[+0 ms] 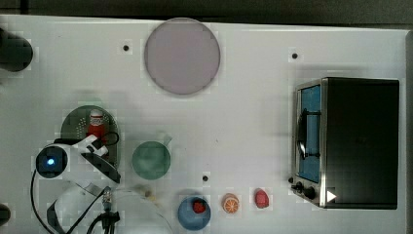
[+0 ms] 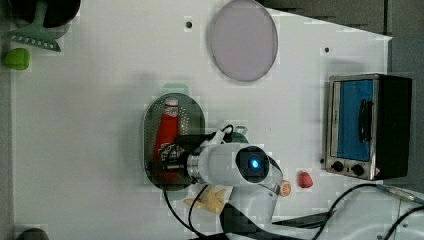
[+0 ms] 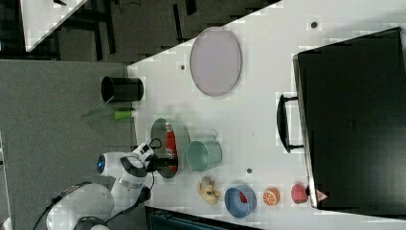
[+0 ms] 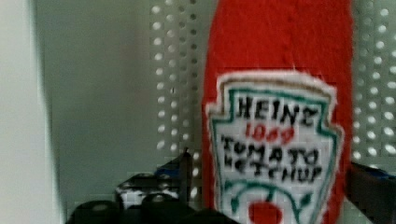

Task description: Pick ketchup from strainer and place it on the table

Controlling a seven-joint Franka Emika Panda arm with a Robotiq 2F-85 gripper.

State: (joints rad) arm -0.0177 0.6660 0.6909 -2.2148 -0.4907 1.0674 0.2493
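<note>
The ketchup (image 1: 96, 124), a red bottle with a white cap and label, lies in the pale green strainer (image 1: 73, 124) on the white table (image 1: 243, 122) at the top view's left. It also appears in the left view as the ketchup (image 2: 167, 135) in the strainer (image 2: 192, 120), and in the right view as the ketchup (image 3: 171, 141). My gripper (image 2: 172, 155) is down over the bottle's lower half. In the wrist view the ketchup (image 4: 280, 70) stands between my gripper (image 4: 268, 172) fingers, one dark finger (image 4: 184, 170) a small gap from the label side, the other close against it. The bottle rests on the perforated strainer (image 4: 173, 70).
A green cup (image 1: 151, 160) stands just beside the strainer on the top view's right. A grey-lilac plate (image 1: 181, 56) lies farther back. A toaster oven (image 1: 350, 141) is on the top view's right. A blue bowl (image 1: 187, 217), orange slice (image 1: 231, 203) and red fruit (image 1: 261, 198) line the front edge.
</note>
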